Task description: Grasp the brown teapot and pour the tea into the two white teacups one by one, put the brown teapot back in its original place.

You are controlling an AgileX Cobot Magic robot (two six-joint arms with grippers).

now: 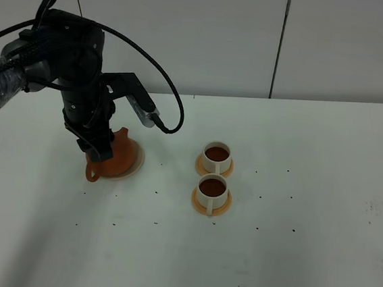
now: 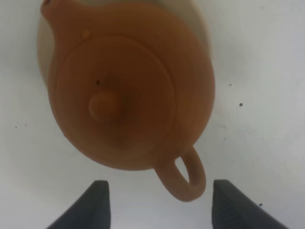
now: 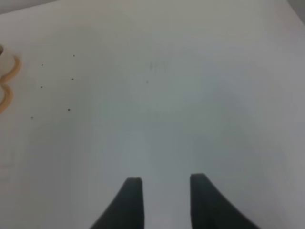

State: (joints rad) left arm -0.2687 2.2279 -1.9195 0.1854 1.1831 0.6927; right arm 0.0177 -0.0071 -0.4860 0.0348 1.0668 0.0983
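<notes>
White tabletop (image 1: 302, 263), round clay teapot (image 2: 128, 90), cylindrical cups (image 1: 214, 173)

The teapot (image 2: 131, 95) is plain terracotta orange-brown on a cream-beige disc (image 2: 202, 28). Two cream-white cups (image 1: 216, 156) hold dark reddish-brown tea (image 1: 213, 186) on orange coasters (image 1: 210, 208). The tabletop (image 1: 303, 249) is white with dark specks; both claws are black.

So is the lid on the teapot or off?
On. In the left wrist view the knobbed lid sits flush in the top of the brown teapot, upright on its disc.
</notes>
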